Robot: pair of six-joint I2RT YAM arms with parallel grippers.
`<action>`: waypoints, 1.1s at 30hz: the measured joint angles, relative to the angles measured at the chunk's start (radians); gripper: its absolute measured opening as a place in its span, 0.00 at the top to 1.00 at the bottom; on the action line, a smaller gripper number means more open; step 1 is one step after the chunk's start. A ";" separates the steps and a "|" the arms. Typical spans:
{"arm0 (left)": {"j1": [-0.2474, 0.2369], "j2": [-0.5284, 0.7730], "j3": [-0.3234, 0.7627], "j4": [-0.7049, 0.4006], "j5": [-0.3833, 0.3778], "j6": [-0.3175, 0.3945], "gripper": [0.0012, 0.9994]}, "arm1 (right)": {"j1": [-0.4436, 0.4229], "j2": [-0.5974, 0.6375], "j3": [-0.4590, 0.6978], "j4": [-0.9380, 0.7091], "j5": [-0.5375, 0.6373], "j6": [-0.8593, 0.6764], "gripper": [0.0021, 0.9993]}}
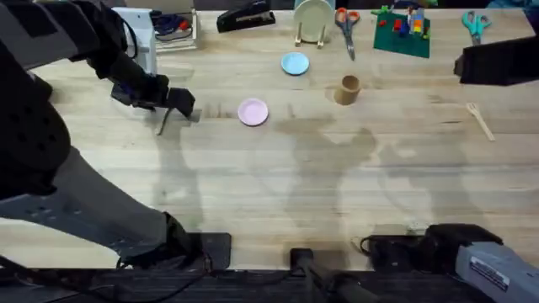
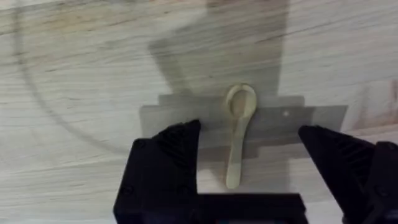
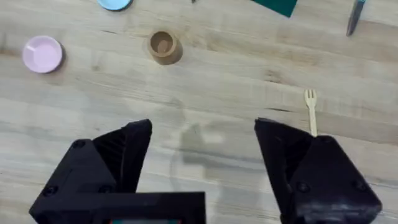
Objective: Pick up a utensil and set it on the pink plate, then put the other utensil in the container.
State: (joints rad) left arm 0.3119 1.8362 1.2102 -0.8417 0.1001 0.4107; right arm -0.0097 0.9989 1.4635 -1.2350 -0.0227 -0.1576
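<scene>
Left claw (image 2: 249, 162) spread apart, straddling the spoon (image 2: 238, 134) flat on the desk (image 1: 278, 185), at 9 o'clock of the pink plate (image 1: 253, 112). Best to drop straight, pinch mid-handle. Right claw (image 3: 202, 165) apart, empty; fork (image 3: 310, 111) lay at 3 o'clock of the container (image 3: 163, 46)
</scene>
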 joint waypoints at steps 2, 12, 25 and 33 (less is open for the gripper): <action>0.000 0.000 0.000 0.000 0.000 0.000 0.01 | 0.000 0.000 0.000 0.000 0.000 0.000 0.00; 0.002 -0.003 0.000 -0.016 -0.016 -0.021 0.27 | 0.000 0.000 0.000 0.000 0.000 0.000 0.00; 0.005 -0.010 -0.004 -0.053 0.012 -0.063 0.95 | 0.000 0.000 0.000 0.000 0.000 0.000 0.00; 0.005 -0.011 -0.006 -0.043 0.015 -0.067 0.95 | 0.000 0.000 0.000 0.000 0.000 0.000 0.00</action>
State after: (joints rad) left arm 0.3168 1.8249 1.2041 -0.8848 0.1149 0.3435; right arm -0.0097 0.9989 1.4635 -1.2350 -0.0227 -0.1577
